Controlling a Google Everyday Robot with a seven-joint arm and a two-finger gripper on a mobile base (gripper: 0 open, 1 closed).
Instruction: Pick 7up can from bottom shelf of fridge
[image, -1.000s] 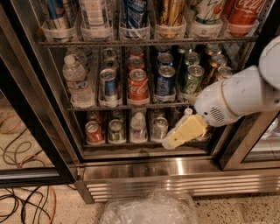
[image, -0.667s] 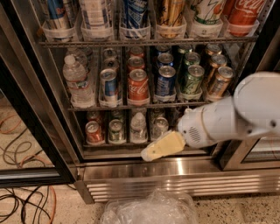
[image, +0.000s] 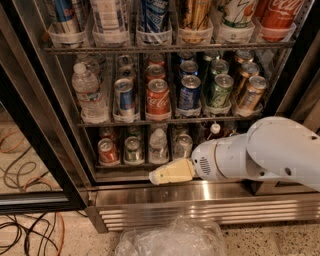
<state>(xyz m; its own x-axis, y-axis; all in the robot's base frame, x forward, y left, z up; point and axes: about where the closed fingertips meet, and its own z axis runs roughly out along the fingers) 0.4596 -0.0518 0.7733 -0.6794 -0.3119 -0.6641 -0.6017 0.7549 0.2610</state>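
Note:
The fridge (image: 30, 115) stands open with wire racks of drinks. On the bottom shelf (image: 125, 164) stand a red can (image: 107, 151), a darker green can (image: 132, 149), a small clear bottle (image: 158, 145) and the pale grey-green 7up can (image: 183, 145) with a silver top. My gripper (image: 156, 177), cream-coloured on a white arm (image: 260, 150), points left. It sits just in front of and below the shelf edge, under the clear bottle and a little left of and below the 7up can. It holds nothing I can see.
The rack above holds a water bottle (image: 90, 92), a Coca-Cola can (image: 158, 98), blue cans and green cans. The ribbed steel base (image: 165, 210) runs below. A crumpled plastic bag (image: 170, 240) lies on the floor, cables (image: 25, 200) at left.
The arm has swung down and to the left. The gripper has moved from the right end of the bottom shelf to below its middle lanes.

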